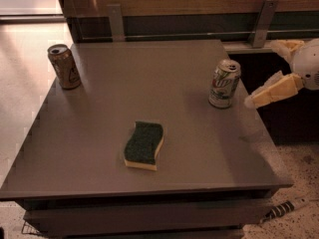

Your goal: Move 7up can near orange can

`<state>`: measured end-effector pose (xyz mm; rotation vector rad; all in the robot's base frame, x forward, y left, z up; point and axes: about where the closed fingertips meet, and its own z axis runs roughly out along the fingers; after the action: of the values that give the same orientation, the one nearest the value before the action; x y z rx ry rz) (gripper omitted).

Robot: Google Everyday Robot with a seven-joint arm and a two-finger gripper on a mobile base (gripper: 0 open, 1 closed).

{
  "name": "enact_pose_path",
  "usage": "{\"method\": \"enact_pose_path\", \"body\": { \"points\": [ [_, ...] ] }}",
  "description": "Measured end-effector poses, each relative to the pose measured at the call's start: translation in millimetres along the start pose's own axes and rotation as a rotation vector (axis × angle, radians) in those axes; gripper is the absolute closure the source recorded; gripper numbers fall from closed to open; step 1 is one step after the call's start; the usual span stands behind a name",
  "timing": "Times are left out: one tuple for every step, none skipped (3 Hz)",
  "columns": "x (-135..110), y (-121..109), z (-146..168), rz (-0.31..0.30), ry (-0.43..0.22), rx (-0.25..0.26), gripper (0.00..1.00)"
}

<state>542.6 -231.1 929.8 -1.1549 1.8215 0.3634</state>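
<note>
The 7up can (224, 83), silver-white with green lettering, stands upright near the right edge of the grey table (149, 108). The orange can (64, 66), dull orange-brown, stands upright at the table's far left corner. My gripper (260, 74) comes in from the right, just right of the 7up can and apart from it. It is open and empty. Its lower pale finger (269, 92) points at the can and its upper finger (286, 46) sits behind, further back.
A green and yellow sponge (144, 145) lies at the table's front middle. A wooden wall with metal brackets (115, 21) runs along the back. A dark shelf is to the right, and a striped cable (281, 210) lies on the floor.
</note>
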Motion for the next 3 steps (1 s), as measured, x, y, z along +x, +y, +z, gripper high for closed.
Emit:
{"method": "enact_pose_path", "body": {
  "points": [
    [4, -3, 21, 0.040, -0.073, -0.056, 0.00],
    [2, -1, 34, 0.071, -0.147, -0.101, 0.00],
    [-3, 6, 44, 0.078, -0.218, -0.118, 0.00]
  ]
}}
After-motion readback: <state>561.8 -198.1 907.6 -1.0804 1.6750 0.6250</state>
